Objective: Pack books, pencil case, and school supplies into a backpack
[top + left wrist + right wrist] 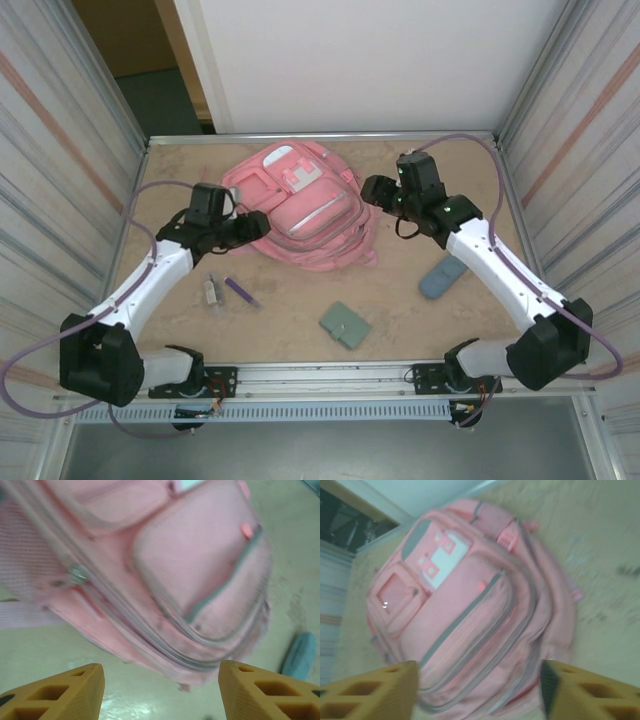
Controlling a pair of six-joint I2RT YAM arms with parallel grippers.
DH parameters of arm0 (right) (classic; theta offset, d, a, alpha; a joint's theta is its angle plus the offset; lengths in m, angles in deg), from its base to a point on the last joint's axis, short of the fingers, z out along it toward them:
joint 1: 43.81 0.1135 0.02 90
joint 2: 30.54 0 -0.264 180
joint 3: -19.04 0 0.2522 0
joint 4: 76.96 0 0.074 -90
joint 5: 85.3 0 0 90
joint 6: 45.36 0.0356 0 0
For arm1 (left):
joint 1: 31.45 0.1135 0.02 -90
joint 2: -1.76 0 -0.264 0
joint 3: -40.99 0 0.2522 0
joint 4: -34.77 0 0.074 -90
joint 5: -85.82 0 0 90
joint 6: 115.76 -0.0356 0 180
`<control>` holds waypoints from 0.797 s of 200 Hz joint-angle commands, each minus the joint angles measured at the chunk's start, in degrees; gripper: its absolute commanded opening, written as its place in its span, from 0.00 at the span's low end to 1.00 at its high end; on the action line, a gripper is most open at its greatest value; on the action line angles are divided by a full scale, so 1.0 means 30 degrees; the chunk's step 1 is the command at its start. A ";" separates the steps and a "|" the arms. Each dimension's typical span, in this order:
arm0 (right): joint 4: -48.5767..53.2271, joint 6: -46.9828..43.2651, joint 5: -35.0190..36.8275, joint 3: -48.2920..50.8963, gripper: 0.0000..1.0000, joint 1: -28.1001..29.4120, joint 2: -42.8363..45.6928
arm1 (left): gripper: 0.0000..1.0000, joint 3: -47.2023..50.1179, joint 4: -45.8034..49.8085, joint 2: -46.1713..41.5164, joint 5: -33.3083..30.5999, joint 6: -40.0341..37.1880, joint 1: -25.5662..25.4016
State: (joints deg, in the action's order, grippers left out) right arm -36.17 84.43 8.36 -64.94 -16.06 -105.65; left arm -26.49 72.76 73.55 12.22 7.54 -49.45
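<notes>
A pink backpack lay front-up on the far middle of the counter, its white-grey patch toward the back wall. The left pincer sat at the bag's left edge; in the left wrist view its pincer had its orange fingers spread apart with nothing between them, and the backpack was just beyond the tips. The right pincer was at the bag's right edge, and the right wrist view showed that pincer likewise spread and empty over the backpack. Whether either pincer touched the fabric could not be told. A slate-blue pencil case lay on the counter to the right of the bag, beside the right arm, also seen in the left wrist view. A sage-green folder rested near the front edge, and a purple pen and a small grey-white stick lay side by side below the left pincer.
</notes>
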 commanded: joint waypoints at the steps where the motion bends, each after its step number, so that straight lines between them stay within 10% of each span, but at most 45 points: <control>1: -0.0281 -0.3758 0.1938 0.0248 0.99 -0.0614 0.1322 | 0.61 0.0029 0.0450 -0.0374 -0.0824 0.0514 -0.0836; 28: -0.3203 -0.1668 -0.3051 0.3431 0.99 -0.3419 0.2959 | 0.60 -0.0784 0.0051 0.0279 -0.0804 -0.0971 -0.2347; 109: -0.0448 -0.1076 -0.3343 0.3643 0.99 -0.3346 0.1732 | 0.63 -0.6424 0.1029 0.6037 -0.7431 -0.8367 -0.7589; 159: -0.0630 -0.0798 -0.2881 0.4167 0.99 -0.3287 0.1752 | 0.65 -0.6943 -0.0583 0.7970 -0.7132 -1.1805 -0.7845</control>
State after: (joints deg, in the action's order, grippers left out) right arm -39.06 80.54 -1.15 -52.50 -26.16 -100.49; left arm -47.27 74.38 96.78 -7.65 -18.54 -72.35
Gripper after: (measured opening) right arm 0.988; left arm 0.648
